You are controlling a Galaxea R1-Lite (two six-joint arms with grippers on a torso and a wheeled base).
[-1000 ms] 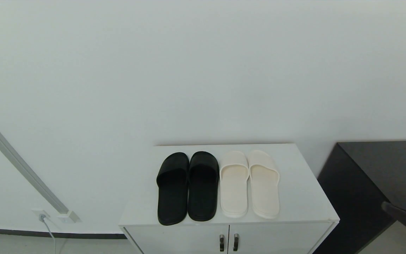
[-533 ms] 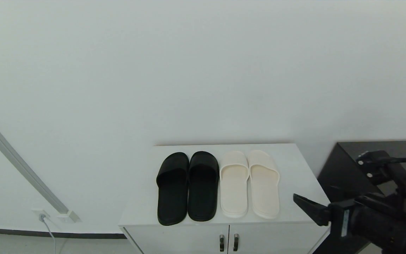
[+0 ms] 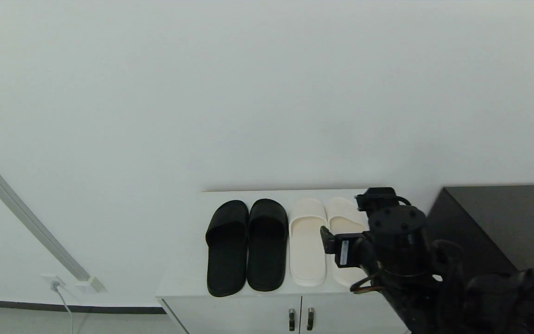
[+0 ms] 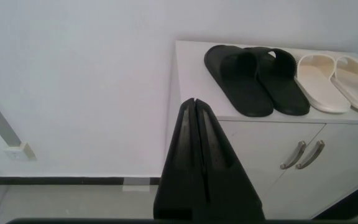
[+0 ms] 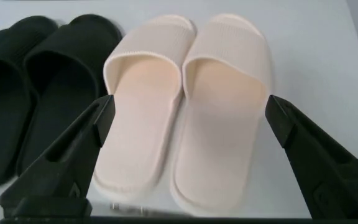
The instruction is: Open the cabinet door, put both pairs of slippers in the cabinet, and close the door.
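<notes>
My right gripper (image 5: 189, 104) has swung in from the right and hangs, jaws wide, above the white slippers (image 5: 219, 124) on the cabinet (image 3: 184, 273) top. The black slippers (image 3: 247, 246) lie to its left. My left gripper (image 4: 196, 101) is pinched together.

Home-like entry corner: slippers (image 3: 267, 246) atop a white cabinet (image 3: 230, 315), wall socket (image 3: 54, 281).

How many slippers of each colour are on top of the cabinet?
Black slippers: 2
White slippers: 2
Total: 4
</notes>
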